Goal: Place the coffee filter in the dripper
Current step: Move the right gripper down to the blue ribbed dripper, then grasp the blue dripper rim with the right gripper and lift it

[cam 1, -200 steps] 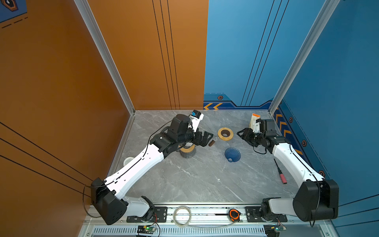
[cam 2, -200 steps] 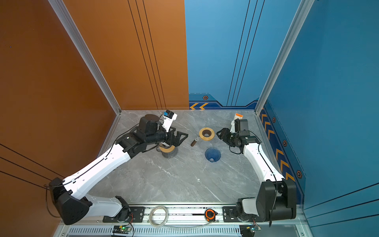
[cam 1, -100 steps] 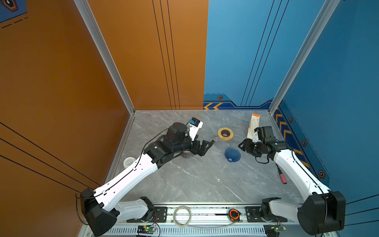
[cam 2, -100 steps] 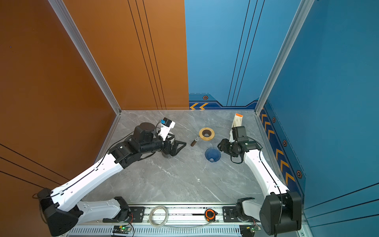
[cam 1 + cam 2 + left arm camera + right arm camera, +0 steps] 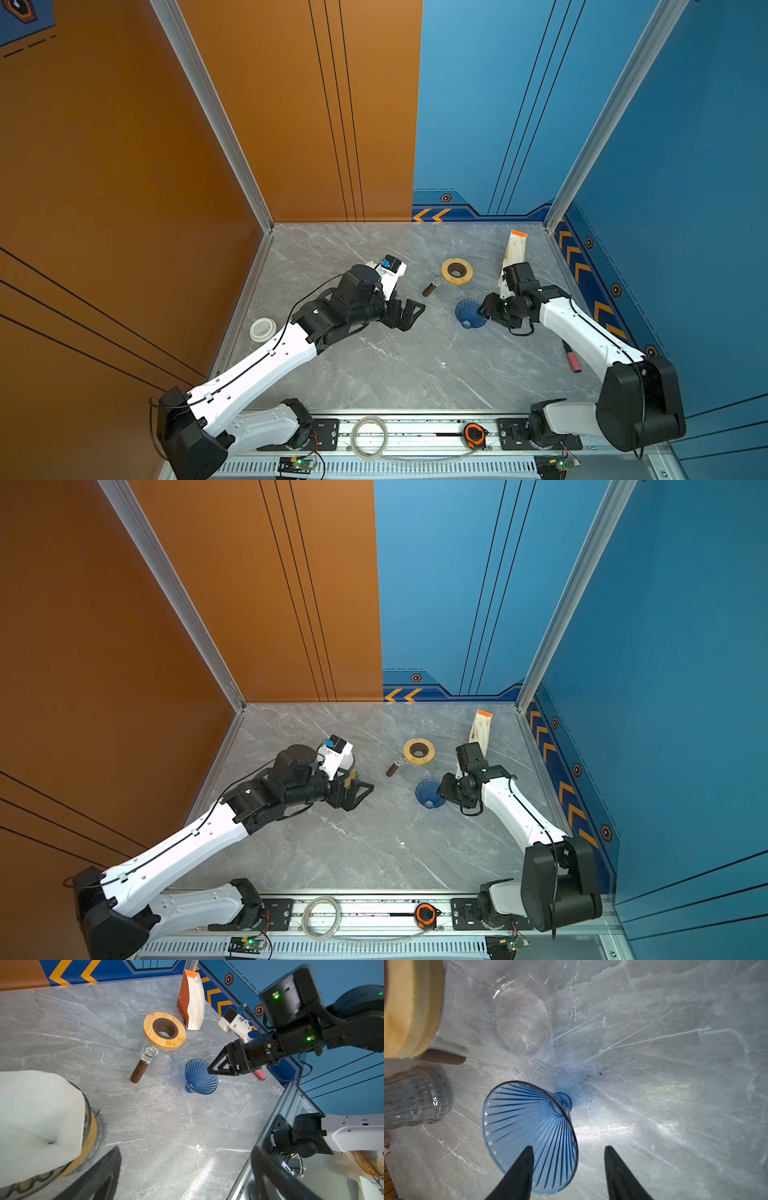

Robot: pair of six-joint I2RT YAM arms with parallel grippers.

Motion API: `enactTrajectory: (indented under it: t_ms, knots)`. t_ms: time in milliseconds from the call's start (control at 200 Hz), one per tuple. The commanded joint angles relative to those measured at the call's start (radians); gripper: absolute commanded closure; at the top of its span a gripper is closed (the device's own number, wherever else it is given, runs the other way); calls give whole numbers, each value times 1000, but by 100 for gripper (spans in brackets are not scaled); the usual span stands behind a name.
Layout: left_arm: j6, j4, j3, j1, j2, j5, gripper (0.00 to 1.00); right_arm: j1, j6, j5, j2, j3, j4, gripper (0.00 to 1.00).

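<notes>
left claw [image 5: 409,316] gapes empty, right claw [image 5: 568,1148] apart astride the one blue dripper [image 5: 527,1124] rim.

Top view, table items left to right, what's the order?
white lid → left hand → blue dripper → coffee bag → red pen

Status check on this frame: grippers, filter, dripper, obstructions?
Left gripper open, empty. Right gripper open, straddling rim of blue dripper, standing upright. Coffee filter unplaced, atop glass jar, left side. Wood-handled carafe beside dripper.
</notes>
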Motion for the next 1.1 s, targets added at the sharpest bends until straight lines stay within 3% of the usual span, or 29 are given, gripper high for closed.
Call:
enactTrajectory:
  t_ms: [0,330,761,1097]
  knots:
    - [-16,32,-8,-11,11,-9,2,8,-3,11,35,-5,38,49]
    - [-10,27,6,-10,51,-8,2,14,-4,11,121,24,65,60]
    - [7,16,44,-11,95,5,2,18,-3,19,147,40,67,86]
    - [10,8,66,-10,95,11,2,19,6,14,126,42,67,94]
